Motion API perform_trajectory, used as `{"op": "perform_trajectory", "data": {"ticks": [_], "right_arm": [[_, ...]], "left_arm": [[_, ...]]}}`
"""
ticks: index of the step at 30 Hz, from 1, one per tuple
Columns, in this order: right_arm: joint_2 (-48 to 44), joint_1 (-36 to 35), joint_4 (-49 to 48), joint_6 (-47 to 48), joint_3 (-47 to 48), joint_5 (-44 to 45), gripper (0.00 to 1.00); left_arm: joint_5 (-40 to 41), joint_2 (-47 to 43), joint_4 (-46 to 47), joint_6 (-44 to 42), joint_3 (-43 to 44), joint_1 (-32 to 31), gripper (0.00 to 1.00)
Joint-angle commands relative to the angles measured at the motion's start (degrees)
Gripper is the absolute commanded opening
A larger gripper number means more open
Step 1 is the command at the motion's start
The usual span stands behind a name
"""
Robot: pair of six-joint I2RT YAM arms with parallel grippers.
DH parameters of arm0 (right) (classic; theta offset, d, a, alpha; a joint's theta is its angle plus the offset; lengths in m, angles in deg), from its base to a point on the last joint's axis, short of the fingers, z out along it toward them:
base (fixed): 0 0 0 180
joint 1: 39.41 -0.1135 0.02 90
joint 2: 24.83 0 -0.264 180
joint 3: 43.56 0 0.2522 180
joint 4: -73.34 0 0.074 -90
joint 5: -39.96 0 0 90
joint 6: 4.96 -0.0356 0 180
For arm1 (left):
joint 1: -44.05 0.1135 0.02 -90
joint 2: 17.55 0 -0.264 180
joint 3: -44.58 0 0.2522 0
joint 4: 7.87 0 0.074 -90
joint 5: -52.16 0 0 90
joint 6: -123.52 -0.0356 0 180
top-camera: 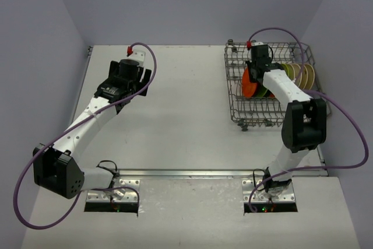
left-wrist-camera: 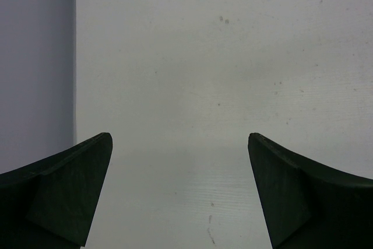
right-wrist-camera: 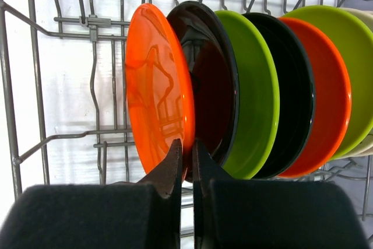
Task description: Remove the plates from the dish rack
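The right gripper [right-wrist-camera: 186,147] is pressing its jaws together to a thin slit, and they are pinching the lower rim of the front orange plate [right-wrist-camera: 154,86], right at that plate's 6 o'clock edge. That plate is standing on edge, first in a row of plates. Just behind it a dark brown plate [right-wrist-camera: 210,80] is showing, then a lime green plate [right-wrist-camera: 256,91], a black plate [right-wrist-camera: 294,91], a second orange plate [right-wrist-camera: 329,91] and another lime one [right-wrist-camera: 347,51], each overlapping the next toward 3 o'clock in the wrist view. A pale rim is peeking out at the far right; I cannot tell how many more are standing there.

All of them are sitting inside the dish rack [top-camera: 236,94], its grey wires rising around and behind the row. From above, the rack is lying at about 2 o'clock on the white table [top-camera: 186,115], with the right arm reaching down into it.

Over at 10 o'clock the left gripper [left-wrist-camera: 180,144] is hanging above bare tabletop, its dark fingers [left-wrist-camera: 70,190] spread wide and holding nothing, well apart from the rack.
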Motion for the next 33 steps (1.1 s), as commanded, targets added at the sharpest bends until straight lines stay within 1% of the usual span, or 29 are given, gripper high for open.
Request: {"op": "perform_trajectory", "data": {"ticks": [1, 7, 11, 13, 14, 17, 21, 22, 24, 26, 28, 30, 33], "right_arm": [[-3.84, -1.30, -0.31, -0.86, 2.91, 1.96, 0.00], [-8.25, -1.89, 0.67, 0.62, 7.52, 4.62, 0.00], [-14.37, -1.89, -2.03, 4.13, 7.79, 5.25, 0.00], [-17.56, -1.89, -2.84, 5.19, 7.60, 3.83, 0.00], [-18.91, -1.89, -2.75, 5.37, 7.45, 1.06, 0.00], [-22.64, -1.89, 0.17, 3.29, 7.21, -8.49, 0.00], [-26.02, -1.89, 4.03, -2.58, 5.83, -26.14, 0.00], [-26.51, -1.89, 4.52, -4.44, 5.18, -30.95, 0.00], [-27.00, -1.97, 5.15, -6.53, 4.25, -35.84, 0.00], [-27.26, -1.92, 6.20, -9.47, 2.73, -42.56, 0.00], [-27.66, -2.41, 6.21, -11.54, 1.33, -47.77, 0.00], [-28.08, -3.79, 6.21, -12.14, 0.17, -49.76, 0.00], [-28.63, -6.08, 6.12, -12.83, -1.31, -51.53, 0.00]], "left_arm": [[1.24, -1.33, 1.73, 1.18, 0.24, -0.44, 1.00], [1.31, -2.22, 0.22, 1.23, 1.58, -0.44, 1.00], [0.01, -2.51, -1.82, 1.02, 4.26, -0.35, 1.00], [-2.02, -2.94, -2.40, 0.51, 6.11, -0.35, 1.00], [-3.85, -3.40, -2.70, 0.26, 7.00, -0.26, 1.00], [-18.04, -5.02, -3.72, -0.78, 9.56, -0.17, 1.00], [-37.54, -6.65, -3.47, 1.99, 12.24, -0.17, 1.00], [-40.50, -6.45, -3.40, 3.46, 13.00, -0.17, 1.00], [-46.34, -5.77, -3.39, 5.01, 13.80, -0.19, 0.98], [-53.05, -4.14, -3.25, 7.19, 14.62, -0.26, 0.95], [-56.96, -2.86, -2.80, 9.99, 14.99, -0.26, 0.93], [-58.68, -1.46, -2.22, 11.29, 15.09, -0.21, 0.91], [-60.59, 0.20, -1.97, 12.08, 15.18, -0.42, 0.85]]}}
